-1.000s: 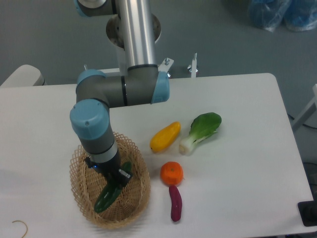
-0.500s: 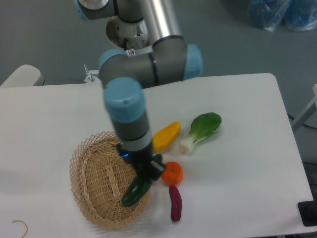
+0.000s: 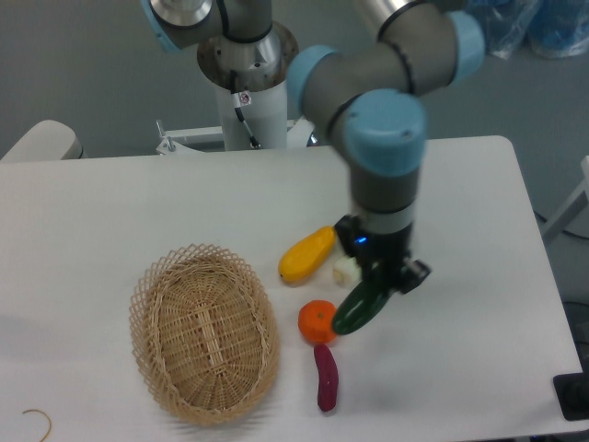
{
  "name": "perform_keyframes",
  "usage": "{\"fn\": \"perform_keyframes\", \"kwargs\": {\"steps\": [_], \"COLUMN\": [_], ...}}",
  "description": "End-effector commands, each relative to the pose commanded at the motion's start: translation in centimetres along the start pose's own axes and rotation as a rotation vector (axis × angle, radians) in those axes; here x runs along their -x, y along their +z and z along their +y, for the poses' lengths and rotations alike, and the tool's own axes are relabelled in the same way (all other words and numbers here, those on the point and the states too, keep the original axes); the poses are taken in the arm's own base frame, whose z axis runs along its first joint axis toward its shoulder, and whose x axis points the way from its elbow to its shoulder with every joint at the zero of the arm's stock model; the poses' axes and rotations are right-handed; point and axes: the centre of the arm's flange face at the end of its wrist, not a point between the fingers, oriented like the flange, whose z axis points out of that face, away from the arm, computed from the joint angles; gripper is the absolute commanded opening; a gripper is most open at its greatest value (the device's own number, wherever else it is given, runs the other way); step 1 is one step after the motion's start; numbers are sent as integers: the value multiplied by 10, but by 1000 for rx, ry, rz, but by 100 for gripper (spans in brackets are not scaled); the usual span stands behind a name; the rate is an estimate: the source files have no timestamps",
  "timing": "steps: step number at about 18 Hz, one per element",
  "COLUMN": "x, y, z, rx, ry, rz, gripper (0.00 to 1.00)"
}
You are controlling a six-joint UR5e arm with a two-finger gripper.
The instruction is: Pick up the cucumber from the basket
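I find the pincer (image 3: pixel 382 281) pinching the cucumber (image 3: pixel 361 308) near its upper end, with the dark green body hanging tilted, lower end toward the orange fruit (image 3: pixel 318 322). The cucumber is out of the basket (image 3: pixel 147 331), which sits well apart on the worktop (image 3: pixel 479 230) with nothing visible inside it. I judge the pick as achieved; what remains is holding it securely. The grip is off-centre, so I would move slowly and avoid sharp wrist turns that could swing the free end. I would keep height over the orange fruit, the purple sweet potato (image 3: pixel 327 376) and the yellow fruit (image 3: pixel 306 254). The bok choy (image 3: pixel 347 270) is mostly hidden behind the wrist.
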Motion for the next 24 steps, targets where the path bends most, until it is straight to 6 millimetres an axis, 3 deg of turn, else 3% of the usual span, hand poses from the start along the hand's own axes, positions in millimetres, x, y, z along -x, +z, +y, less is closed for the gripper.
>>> {"fn": "perform_keyframes", "kwargs": {"steps": [5,24], "x": [2,1], "y": [0,-6], "z": [14,12], "rx": [3,-8], "ry": [31,31], "rz": [5,-1], "gripper": [30,30]}}
